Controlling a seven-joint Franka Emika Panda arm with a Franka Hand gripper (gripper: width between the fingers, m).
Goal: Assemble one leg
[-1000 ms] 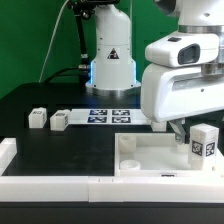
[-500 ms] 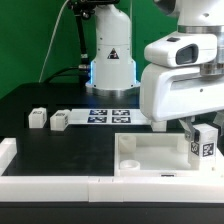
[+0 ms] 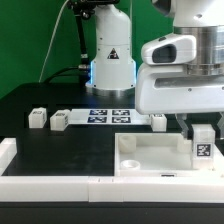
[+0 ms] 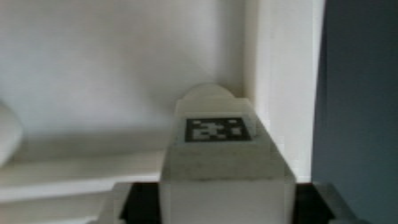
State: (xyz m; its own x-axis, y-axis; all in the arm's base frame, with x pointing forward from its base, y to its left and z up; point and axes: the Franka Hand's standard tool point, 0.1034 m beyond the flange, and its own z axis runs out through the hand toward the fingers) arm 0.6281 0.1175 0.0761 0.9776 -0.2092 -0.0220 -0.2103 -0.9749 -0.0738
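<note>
My gripper (image 3: 203, 133) is shut on a white leg (image 3: 203, 145) with a black-and-white tag, holding it upright over the exterior view's right part of the white tabletop (image 3: 150, 152). In the wrist view the leg (image 4: 221, 140) fills the middle between my dark fingers (image 4: 139, 203), its tag facing the camera, over the tabletop (image 4: 107, 90) near its edge. Whether the leg touches the tabletop is hidden. Two more legs (image 3: 37, 118) (image 3: 60, 119) lie on the black table at the left, and another (image 3: 158, 121) peeks out behind my hand.
The marker board (image 3: 110, 115) lies in front of the arm's base. White L-shaped border walls (image 3: 50, 183) run along the table's near edge and left side. A round socket (image 3: 128, 166) shows in the tabletop's near left corner.
My gripper with the leg has turned in place, keeping the leg over the tabletop's right part.
</note>
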